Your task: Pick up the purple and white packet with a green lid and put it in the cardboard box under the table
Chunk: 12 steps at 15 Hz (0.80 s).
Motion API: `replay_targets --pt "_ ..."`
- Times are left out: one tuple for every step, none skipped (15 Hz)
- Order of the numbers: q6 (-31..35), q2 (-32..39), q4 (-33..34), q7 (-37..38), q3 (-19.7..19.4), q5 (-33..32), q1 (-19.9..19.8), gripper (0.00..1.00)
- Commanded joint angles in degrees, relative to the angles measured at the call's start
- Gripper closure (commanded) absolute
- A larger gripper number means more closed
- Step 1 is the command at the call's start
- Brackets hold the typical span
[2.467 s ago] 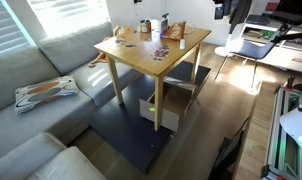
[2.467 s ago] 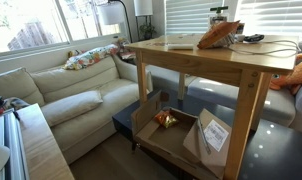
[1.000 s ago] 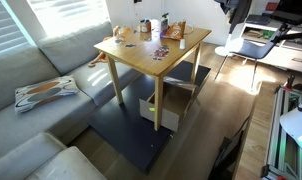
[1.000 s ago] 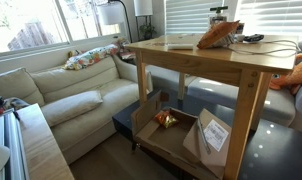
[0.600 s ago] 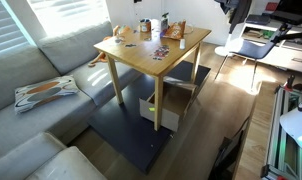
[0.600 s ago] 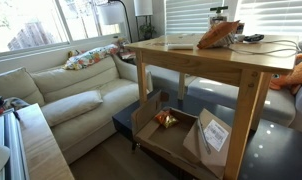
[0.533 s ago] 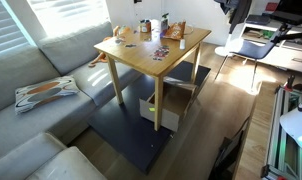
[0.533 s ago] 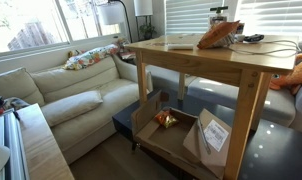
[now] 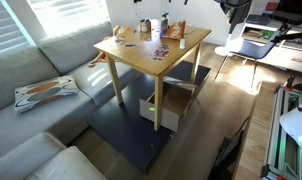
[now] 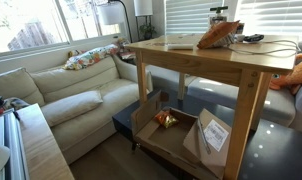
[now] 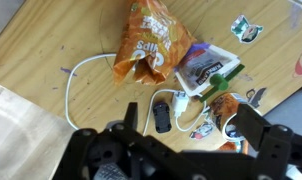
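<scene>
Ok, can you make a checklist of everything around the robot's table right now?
Surface: wooden table, things on top.
Job's things: packet on the table beside the orange-brown packet; cardboard box under the table.
Clutter: orange-brown packet, small black object, stickers.
Grippers: gripper above the table, fingers open, holding nothing.
Cables: white cable on the tabletop.
Surroundings: sofa beside the table.
</scene>
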Motion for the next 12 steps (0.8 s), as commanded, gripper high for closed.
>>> replay_targets --pt "-1.0 4.1 4.4 7.2 0.4 -0.1 0.2 0.00" --pt "-1.7 5.0 5.3 9.2 0.3 0.0 0.4 0.00" --pt "-2.0 5.7 6.0 10.8 0.3 0.0 0.6 0.00" --pt "-2.6 6.5 6.6 12.0 0.5 0.4 0.5 0.00" --pt "-2.8 7.1 7.1 13.0 0.7 0.6 0.6 0.00" --pt "-3.1 7.7 7.5 14.1 0.8 0.7 0.7 0.00" --pt "-3.9 8.2 7.9 15.0 1.1 0.8 0.7 0.00" --pt "-4.0 8.6 8.2 15.8 1.4 1.0 0.7 0.00" --pt "-3.1 9.0 8.3 16.4 1.7 1.2 0.8 0.05" --pt "-3.3 9.5 8.8 17.1 1.9 1.3 0.8 0.17" --pt "-2.4 10.0 9.2 17.6 2.1 1.5 0.8 0.29" --pt "-2.1 10.5 9.7 18.3 2.3 1.7 0.8 0.30"
